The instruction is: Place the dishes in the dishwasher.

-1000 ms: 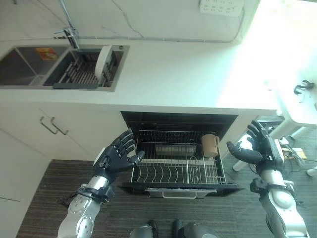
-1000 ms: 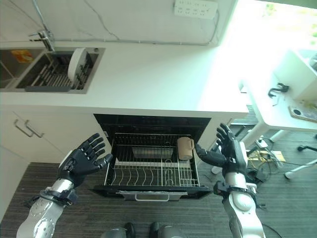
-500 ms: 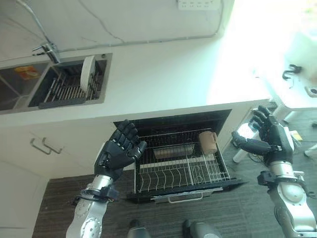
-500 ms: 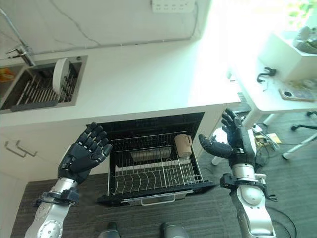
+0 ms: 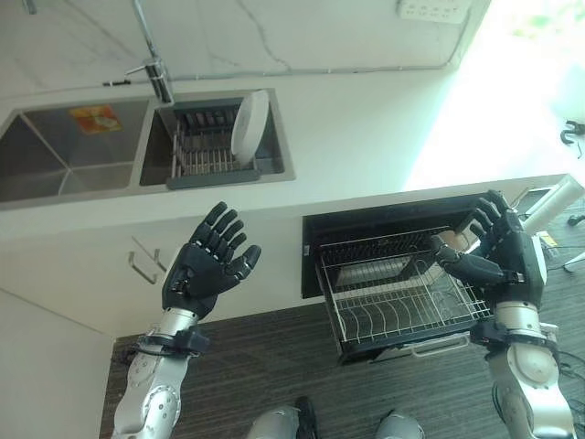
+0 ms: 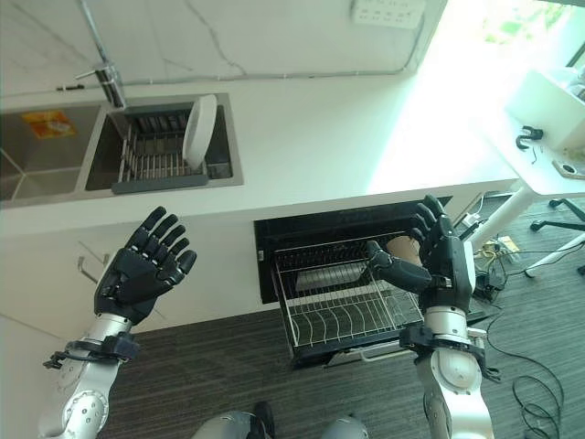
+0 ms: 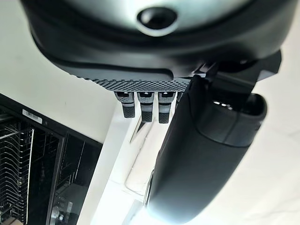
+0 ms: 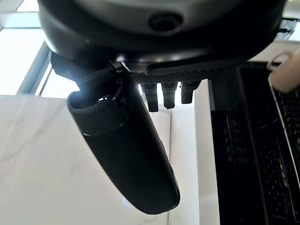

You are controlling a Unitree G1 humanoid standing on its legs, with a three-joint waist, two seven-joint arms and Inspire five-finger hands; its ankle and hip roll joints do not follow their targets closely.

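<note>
My left hand [image 5: 208, 270], lower left, and right hand [image 6: 441, 265], right of centre, are raised with fingers spread, holding nothing. A white plate [image 5: 249, 123] stands upright in the sink rack [image 5: 212, 155], upper centre; the dishwasher rack [image 6: 340, 306] sits pulled out at lower right.

A plate [image 5: 249, 123] stands in the sink rack [image 5: 212, 154], left of the dishwasher [image 5: 393, 293].

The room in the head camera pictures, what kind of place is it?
Most likely a kitchen. A white counter holds a steel sink with a white plate standing in its rack, and a dishwasher below is open with its wire rack pulled out.
</note>
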